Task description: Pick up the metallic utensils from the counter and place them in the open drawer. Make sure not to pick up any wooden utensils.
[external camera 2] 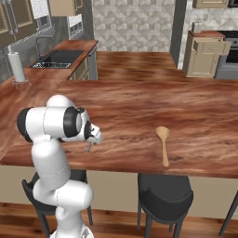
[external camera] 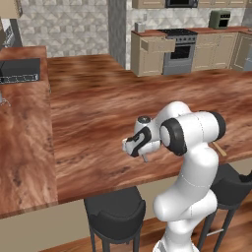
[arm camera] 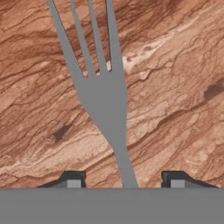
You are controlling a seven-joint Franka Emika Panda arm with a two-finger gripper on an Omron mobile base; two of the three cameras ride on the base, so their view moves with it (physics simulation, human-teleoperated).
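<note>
A silver-grey fork [arm camera: 103,94] lies flat on the reddish-brown counter [arm camera: 175,65], tines pointing away from the hand. My gripper [arm camera: 124,180] hangs straight over its handle, one fingertip on each side with counter showing in both gaps, so it is open and apart from the fork. In the base views the gripper [external camera: 143,155] [external camera 2: 90,143] points down near the counter's [external camera: 98,108] front edge, with a sliver of the fork [external camera 2: 88,148] under it. The tan wooden spoon [external camera 2: 163,142] lies to the right. The open drawer [external camera: 158,45] [external camera 2: 212,46] juts from a beige cabinet far across the room.
Black stools [external camera: 115,211] [external camera 2: 165,195] stand under the counter's front edge beside the base. A sink [external camera 2: 58,59] is set into the left counter wing, with a paper towel roll [external camera 2: 17,67] near it. A stove [external camera: 179,49] stands beside the drawer cabinet.
</note>
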